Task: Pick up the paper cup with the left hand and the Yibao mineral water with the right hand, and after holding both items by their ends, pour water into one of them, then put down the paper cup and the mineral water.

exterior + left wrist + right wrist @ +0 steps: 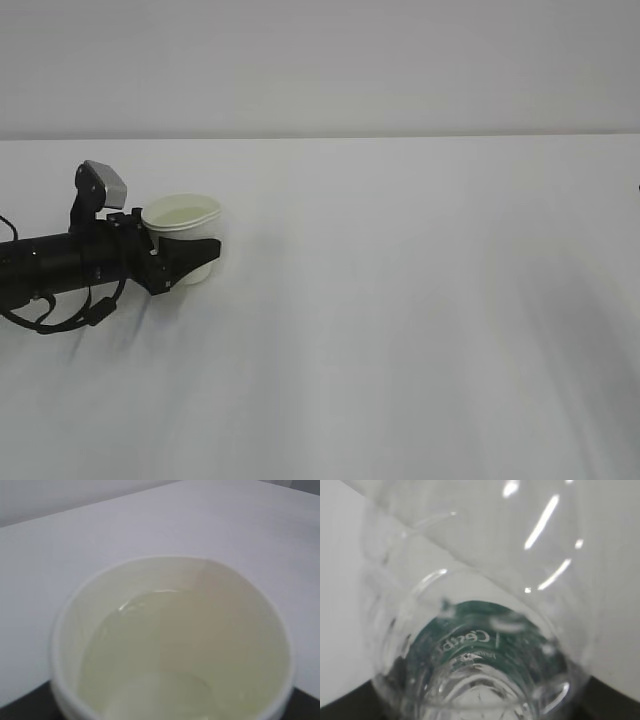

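The white paper cup (182,215) stands upright at the left of the table, its rim slightly squeezed out of round. My left gripper (195,252) reaches in from the left and is shut on the cup's lower wall, one black finger (200,250) across its front. In the left wrist view the paper cup (175,645) fills the frame, with clear water in its cream inside. The Yibao mineral water (480,645), clear and ribbed with a green label band (470,630), fills the right wrist view. My right gripper (480,714) is closing on it, with dark fingers (350,705) at the bottom corners.
The white table (400,320) runs to a pale wall (320,60) at the back. Looping black cables (60,315) hang under the left arm. The right arm and the bottle lie outside the exterior view.
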{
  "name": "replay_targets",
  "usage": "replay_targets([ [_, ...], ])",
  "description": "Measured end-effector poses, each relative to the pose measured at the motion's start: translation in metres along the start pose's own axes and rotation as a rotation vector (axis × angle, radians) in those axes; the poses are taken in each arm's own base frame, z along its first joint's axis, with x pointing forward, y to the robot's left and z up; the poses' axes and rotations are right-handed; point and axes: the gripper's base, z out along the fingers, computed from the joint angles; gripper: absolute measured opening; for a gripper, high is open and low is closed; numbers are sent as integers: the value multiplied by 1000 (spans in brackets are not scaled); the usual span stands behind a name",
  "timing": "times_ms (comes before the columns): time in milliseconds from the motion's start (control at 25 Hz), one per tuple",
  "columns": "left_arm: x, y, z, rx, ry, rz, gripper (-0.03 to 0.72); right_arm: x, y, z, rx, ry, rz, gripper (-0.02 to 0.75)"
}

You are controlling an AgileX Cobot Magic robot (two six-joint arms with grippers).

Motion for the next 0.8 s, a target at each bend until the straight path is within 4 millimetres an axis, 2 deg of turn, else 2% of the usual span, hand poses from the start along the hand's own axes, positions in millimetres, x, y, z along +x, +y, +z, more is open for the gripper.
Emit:
replay_targets([
  [800,-2,5,0,-59,-26,38,477,0,0,0,0,0,0,445],
])
